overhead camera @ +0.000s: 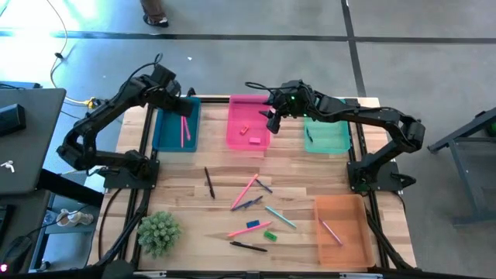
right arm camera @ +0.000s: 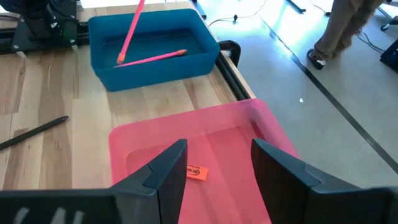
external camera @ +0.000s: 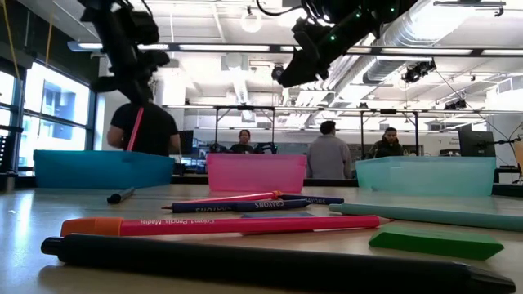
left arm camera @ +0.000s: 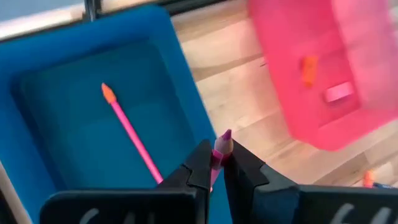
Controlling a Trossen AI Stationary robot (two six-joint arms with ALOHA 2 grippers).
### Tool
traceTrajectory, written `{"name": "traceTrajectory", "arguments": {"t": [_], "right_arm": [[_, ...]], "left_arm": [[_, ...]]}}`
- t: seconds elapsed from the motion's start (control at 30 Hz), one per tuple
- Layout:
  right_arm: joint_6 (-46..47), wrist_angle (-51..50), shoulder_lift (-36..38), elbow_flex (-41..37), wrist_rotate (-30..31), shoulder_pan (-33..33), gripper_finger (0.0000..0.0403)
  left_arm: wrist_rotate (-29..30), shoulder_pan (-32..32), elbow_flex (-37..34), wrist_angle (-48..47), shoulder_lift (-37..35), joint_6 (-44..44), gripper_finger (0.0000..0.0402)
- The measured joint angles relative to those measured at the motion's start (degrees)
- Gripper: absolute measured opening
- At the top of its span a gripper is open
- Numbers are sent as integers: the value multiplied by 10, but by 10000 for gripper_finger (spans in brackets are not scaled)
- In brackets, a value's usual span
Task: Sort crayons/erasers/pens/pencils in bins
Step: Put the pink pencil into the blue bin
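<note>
My left gripper point(overhead camera: 183, 107) is above the dark blue bin point(overhead camera: 164, 132), shut on a pink pencil point(external camera: 135, 129) that points down toward the bin. Another pink pencil point(left arm camera: 130, 134) lies in that bin. My right gripper point(right arm camera: 214, 163) is open and empty above the pink bin point(overhead camera: 236, 116). An orange eraser point(right arm camera: 194, 172) and a pink eraser point(overhead camera: 255, 139) lie in the pink bin. A blue eraser point(overhead camera: 253, 225) and a green eraser point(overhead camera: 270, 235) lie on the table among several pens and pencils. My left gripper pinches the pink pencil point(left arm camera: 217, 157) between its two fingers, which come from above and point down. The pencil runs roughly along the fingers, and its sharpened end point(left arm camera: 224, 138) sticks out past the fingertips. It hangs steeply, a little slanted, over the blue bin. Whether its lower end touches the bin, I cannot tell.
A teal-green bin point(overhead camera: 335, 139) at the far right holds a teal stick. An orange bin point(overhead camera: 353, 236) at the near right holds a pink stick. A small green plant point(overhead camera: 159, 232) stands at the near left. People stand in the room beyond the table.
</note>
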State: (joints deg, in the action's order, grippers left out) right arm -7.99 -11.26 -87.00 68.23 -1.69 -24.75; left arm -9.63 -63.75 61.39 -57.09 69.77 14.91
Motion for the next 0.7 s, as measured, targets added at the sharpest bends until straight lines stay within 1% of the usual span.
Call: {"name": "traceTrajectory", "arguments": {"t": [0.43, 0.6, 0.7], "right_arm": [[1, -28, 0, 0, 0, 0, 172], [28, -32, 0, 0, 0, 1, 172], [30, -36, 0, 0, 0, 5, 172]], "left_arm": [[28, 0, 0, 1, 101, 10, 14], [36, 0, 0, 13, 124, 11, 15], [45, 0, 0, 16, 130, 15, 23]]}}
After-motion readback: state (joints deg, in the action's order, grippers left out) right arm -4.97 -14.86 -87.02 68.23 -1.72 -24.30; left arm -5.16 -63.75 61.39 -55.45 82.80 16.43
